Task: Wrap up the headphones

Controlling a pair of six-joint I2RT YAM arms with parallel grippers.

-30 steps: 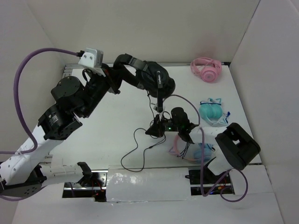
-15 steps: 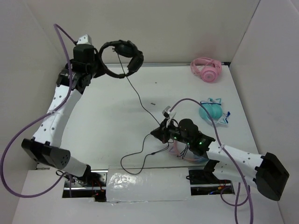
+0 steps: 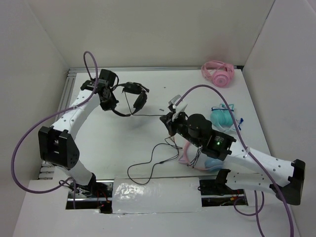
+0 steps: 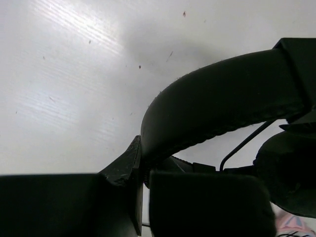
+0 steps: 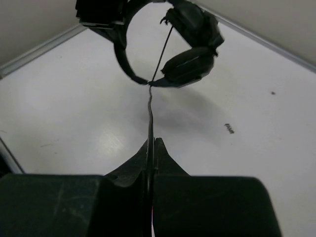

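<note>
The black headphones [image 3: 132,97] hang above the table's back left, held by the headband in my left gripper [image 3: 108,100]. In the left wrist view the jaws [image 4: 143,160] are shut on the thick black headband [image 4: 222,98]. The thin black cable [image 3: 150,115] runs taut from an earcup to my right gripper [image 3: 167,120], which is shut on it. In the right wrist view the cable [image 5: 150,111] passes between the closed jaws [image 5: 152,144], with the headphones [image 5: 190,44] ahead. The slack cable [image 3: 143,168] loops on the table near the front.
Pink headphones [image 3: 218,73] lie at the back right corner. Teal cat-ear headphones [image 3: 224,118] lie at the right, and another pink-and-blue set [image 3: 197,160] lies partly under my right arm. White walls enclose the table on three sides.
My left arm has brought the headphones down and forward from the back left corner. My right gripper has risen with the cable, which now runs taut.
</note>
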